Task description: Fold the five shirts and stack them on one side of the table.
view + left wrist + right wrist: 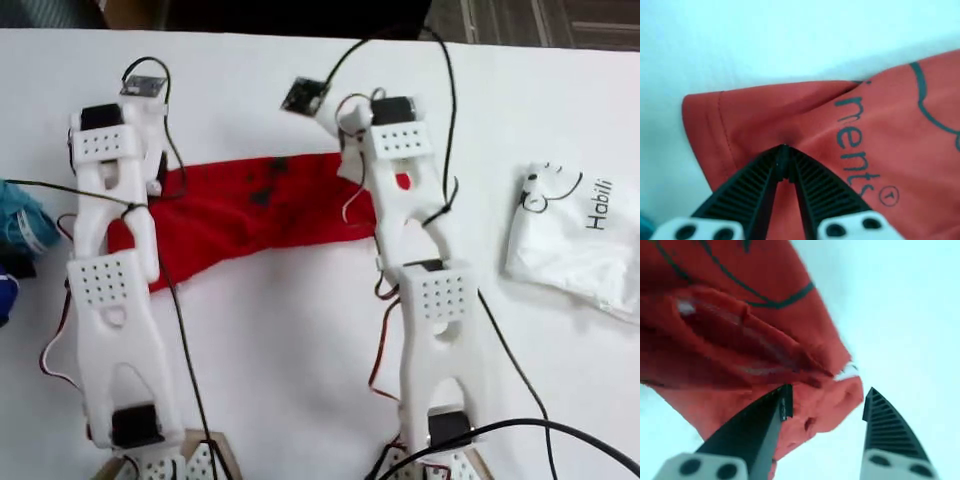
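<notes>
White perforated arms, black cables

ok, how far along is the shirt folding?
Done: nothing clearly stacked. A white shirt lies alone on the right of the table, with blue cloth at its left edge. In hand: the red shirt, lying crumpled between the arms, left gripper shut on it, right gripper open over its edge. Left: folding it, the rest, and stacking.

The white worktop carries a red shirt lying flat, stretched from under the left tool to the right tool. A white shirt lies well beyond the right tool, and a blue fabric bundle beyond the left tool.
</notes>
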